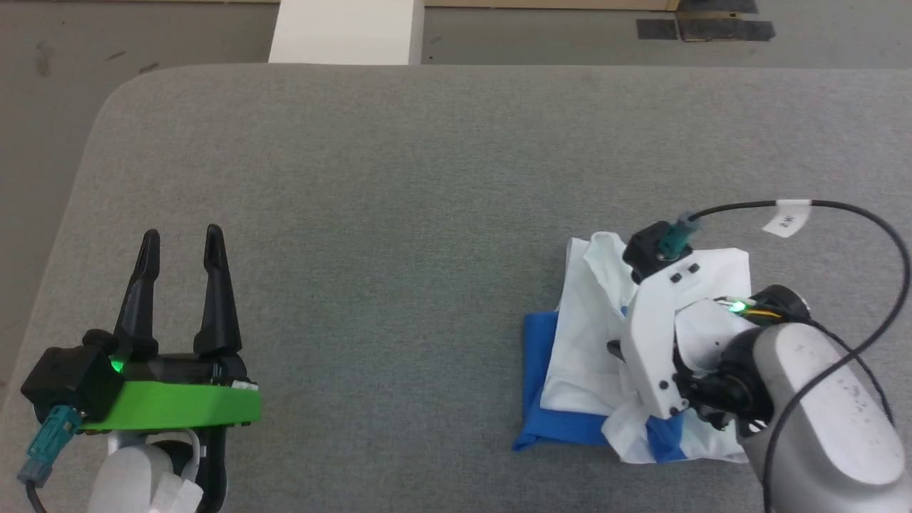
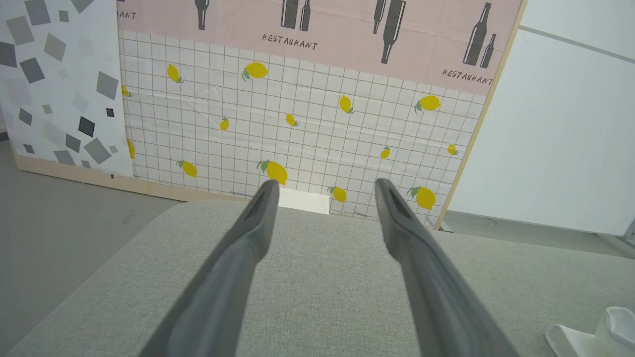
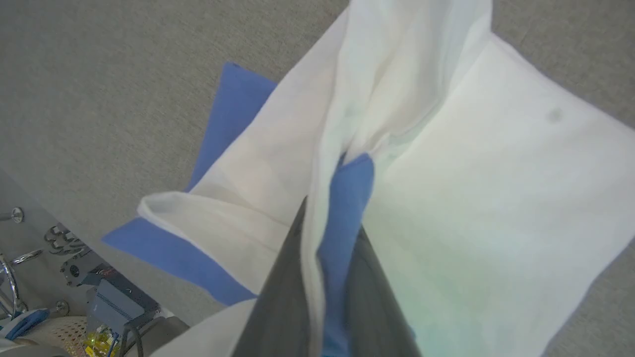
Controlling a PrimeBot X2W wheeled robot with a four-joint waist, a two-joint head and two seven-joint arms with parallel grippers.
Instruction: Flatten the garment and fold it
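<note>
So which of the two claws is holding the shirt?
The right claw, shut on a fold of the soft white and blue cloth shirt. The left claw is open over the grey fabric-covered table, holding nothing.

Bright, even light from above falls on my table, leaving only faint, soft shadows. Close to my right wrist lens the shirt washes out pale and soft, and my right pincer blurs toward the bottom edge.

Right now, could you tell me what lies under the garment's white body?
Blue fabric pokes out beneath the garment white body along two edges, on the grey table; anything farther under is covered.
</note>
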